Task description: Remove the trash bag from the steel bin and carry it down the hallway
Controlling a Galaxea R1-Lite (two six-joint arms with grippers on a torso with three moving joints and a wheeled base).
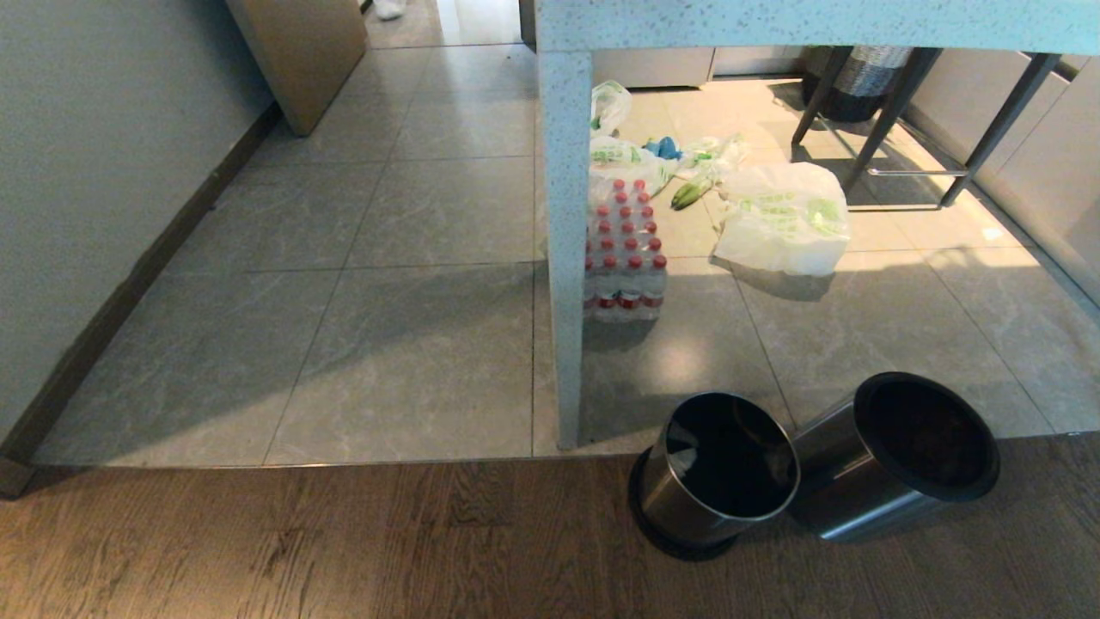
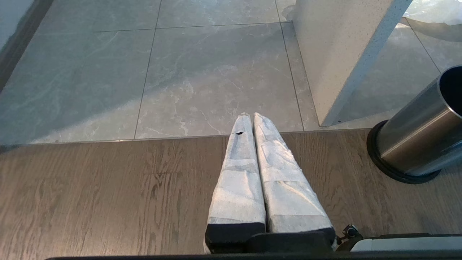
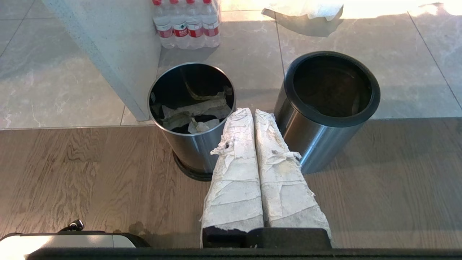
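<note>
- Head view: floor split in two, brown wood planks point(image 1: 344, 550) near the robot, glossy pale grey marble-look tiles point(image 1: 404, 344) beyond; the seam runs straight across.
- Grey wall with dark baseboard point(image 1: 129, 284) on the left; the tiled hallway point(image 1: 447, 103) runs on past a tan door panel point(image 1: 301, 52).
- Speckled white counter leg point(image 1: 563, 258) stands at the tile edge; behind it a shrink-wrapped pack of red-capped water bottles point(image 1: 623, 258), white shopping bags with green print point(image 1: 782, 219) on sunlit tiles, and dark stool legs point(image 1: 894, 112) further back.
- Two steel bins on the wood by the seam, almost touching: the left steel bin point(image 1: 718, 468) has a bare steel rim and a black base ring; the right bin with black rim ring point(image 1: 919, 443) looks empty and dark inside.
- Right wrist view: crumpled pale paper and a thin clear trash bag point(image 3: 191, 112) sit inside the left bin, hard to separate.
- Left gripper point(image 2: 251, 119) clenched on nothing, over the wood away from the bins.
- Right gripper point(image 3: 251, 112) clenched, empty, aimed between the two bins.
</note>
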